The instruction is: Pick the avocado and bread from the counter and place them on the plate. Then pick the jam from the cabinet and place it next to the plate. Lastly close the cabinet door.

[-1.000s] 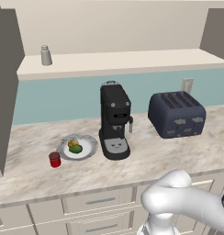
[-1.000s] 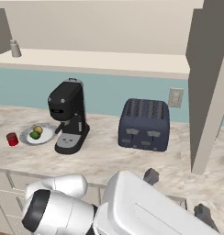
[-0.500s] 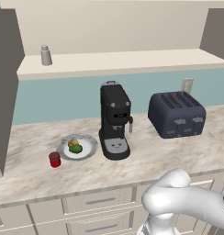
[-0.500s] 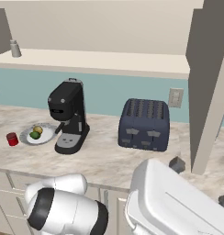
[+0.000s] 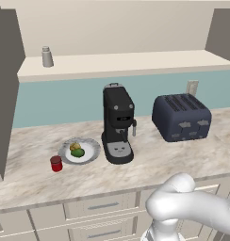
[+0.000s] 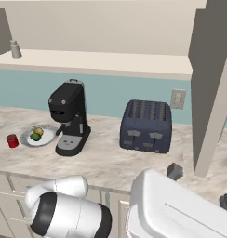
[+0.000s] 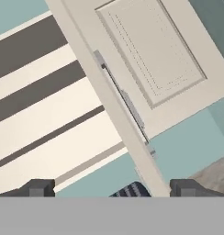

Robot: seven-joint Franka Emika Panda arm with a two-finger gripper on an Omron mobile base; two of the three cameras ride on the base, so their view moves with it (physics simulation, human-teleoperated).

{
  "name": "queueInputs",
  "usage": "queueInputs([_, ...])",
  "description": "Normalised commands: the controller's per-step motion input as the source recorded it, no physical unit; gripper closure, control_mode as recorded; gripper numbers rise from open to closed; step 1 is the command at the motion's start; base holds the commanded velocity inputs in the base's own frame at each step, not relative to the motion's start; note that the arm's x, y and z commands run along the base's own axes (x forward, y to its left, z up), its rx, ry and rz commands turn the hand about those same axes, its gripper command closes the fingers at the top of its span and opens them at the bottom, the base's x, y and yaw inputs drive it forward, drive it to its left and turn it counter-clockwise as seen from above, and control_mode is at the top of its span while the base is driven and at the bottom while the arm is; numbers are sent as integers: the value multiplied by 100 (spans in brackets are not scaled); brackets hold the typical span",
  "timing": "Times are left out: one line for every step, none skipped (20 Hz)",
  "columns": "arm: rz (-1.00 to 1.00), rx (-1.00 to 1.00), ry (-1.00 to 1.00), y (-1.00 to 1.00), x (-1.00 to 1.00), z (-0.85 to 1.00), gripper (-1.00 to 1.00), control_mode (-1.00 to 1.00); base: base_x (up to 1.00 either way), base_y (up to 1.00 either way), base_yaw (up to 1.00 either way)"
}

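The gripper (image 7: 112, 188) has its jaws wide apart and empty, facing the open cabinet door (image 7: 153, 55) and its silver handle (image 7: 125, 103). On the tabletop (image 5: 150, 164), the plate (image 5: 91, 151) carries the avocado (image 5: 78, 152) and bread (image 5: 75, 146), the jam (image 5: 56, 163) just beside it. The coffee machine (image 5: 118, 123) and toaster (image 5: 181, 116) stand to the plate's right. A shaker (image 5: 47, 56) sits on the cabinet shelf (image 5: 126, 62).
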Motion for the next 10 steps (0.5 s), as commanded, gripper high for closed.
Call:
queueInputs([7, -5, -7, 0, 0, 0, -100, -100, 0, 0, 0])
queueInputs([7, -8, -9, 0, 0, 0, -100, -100, 0, 0, 0])
queueInputs([8, -9, -7, 0, 0, 0, -100, -100, 0, 0, 0])
queueInputs([9, -12, -6, 0, 0, 0, -100, -100, 0, 0, 0])
queueInputs([10, -11, -5, -6, 0, 0, -100, -100, 0, 0, 0])
queueInputs([10, -9, -3, -10, 0, 0, -100, -100, 0, 0, 0])
queueInputs([10, -8, -2, -9, 0, 0, -100, -100, 0, 0, 0])
queueInputs([9, -7, -1, -9, 0, 0, -100, -100, 0, 0, 0])
queueInputs([9, -7, -1, -5, 0, 0, -100, -100, 0, 0, 0])
queueInputs([9, -7, 0, -3, 1, 0, -100, -100, 0, 0, 0])
